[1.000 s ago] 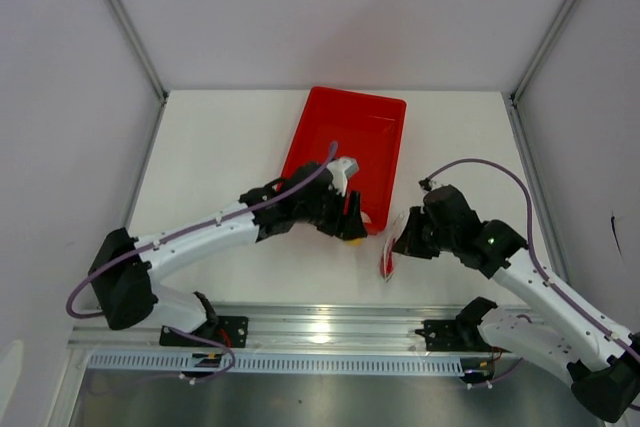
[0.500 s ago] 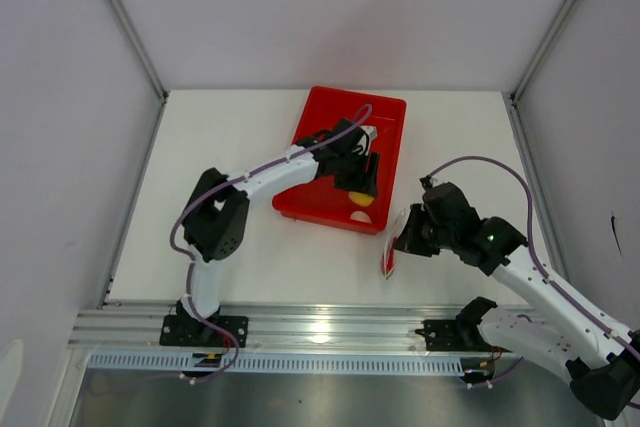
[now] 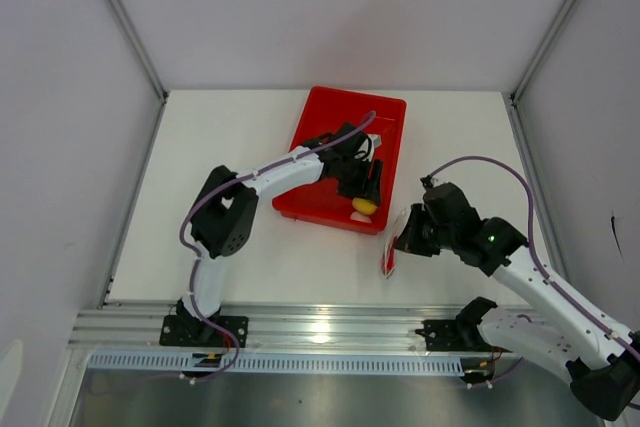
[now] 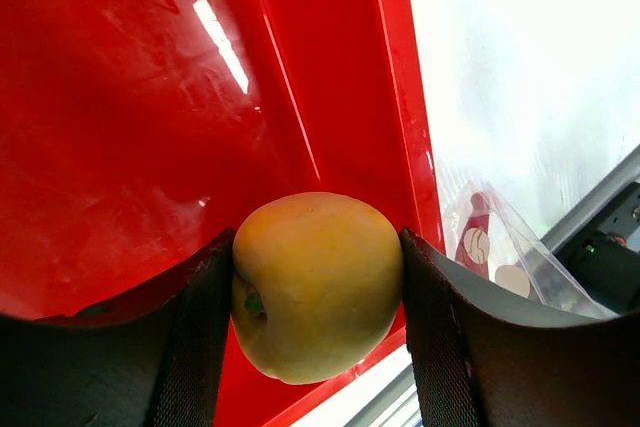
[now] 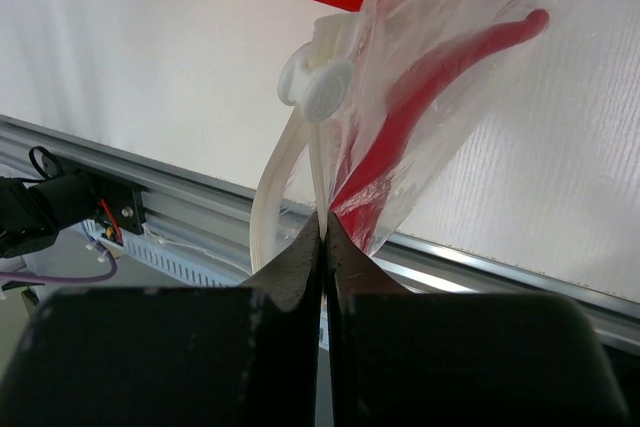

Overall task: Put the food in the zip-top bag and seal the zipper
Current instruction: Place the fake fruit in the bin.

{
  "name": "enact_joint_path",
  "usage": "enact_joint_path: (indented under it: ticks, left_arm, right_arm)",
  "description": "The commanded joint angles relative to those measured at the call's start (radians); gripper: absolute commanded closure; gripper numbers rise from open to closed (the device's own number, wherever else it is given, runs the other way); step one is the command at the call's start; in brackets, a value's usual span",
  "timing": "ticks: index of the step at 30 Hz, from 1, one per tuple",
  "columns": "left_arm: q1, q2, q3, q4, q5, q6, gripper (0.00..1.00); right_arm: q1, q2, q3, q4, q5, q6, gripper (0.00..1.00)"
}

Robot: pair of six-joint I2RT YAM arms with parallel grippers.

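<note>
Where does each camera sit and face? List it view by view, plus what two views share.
Top external: above and behind the bases, looking down; both arms show.
Left wrist: on the left gripper, looking into the red rectangular plastic tray; its fingers grip the yellow roundish toy fruit.
Right wrist: on the right gripper, facing the clear crinkly plastic bag its shut fingers pinch.
Shared: both wrist views show bag and tray.

Bright, even overhead lighting; faint soft shadows on the table. Glare streak on the red tray. Focus sharp.
</note>
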Motion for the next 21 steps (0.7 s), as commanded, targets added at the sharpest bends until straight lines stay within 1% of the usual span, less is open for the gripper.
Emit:
enact_joint_path:
  ticks: [1, 3, 8, 13, 21]
  left_arm:
    - [-0.003, 0.015, 0.023, 0.024, 0.085, -0.008, 0.45]
    - [-0.003, 0.026, 0.033, 0.019, 0.099, -0.006, 0.41]
    - [-0.003, 0.046, 0.060, 0.002, 0.117, 0.000, 0.34]
    - [0.000, 0.073, 0.093, -0.021, 0.134, 0.009, 0.31]
    - [0.007, 0.092, 0.094, -0.021, 0.199, 0.012, 0.27]
  right_arm:
    - [-0.001, -0.020, 0.032, 0.004, 0.016, 0.004, 0.99]
    - [-0.001, -0.023, 0.035, 0.003, 0.014, 0.004, 0.99]
    - [0.001, -0.027, 0.038, -0.005, 0.013, 0.009, 0.99]
    - [0.004, -0.030, 0.041, -0.006, 0.011, 0.012, 0.98]
    - [0.019, -0.057, 0.030, -0.006, 0.028, 0.039, 0.98]
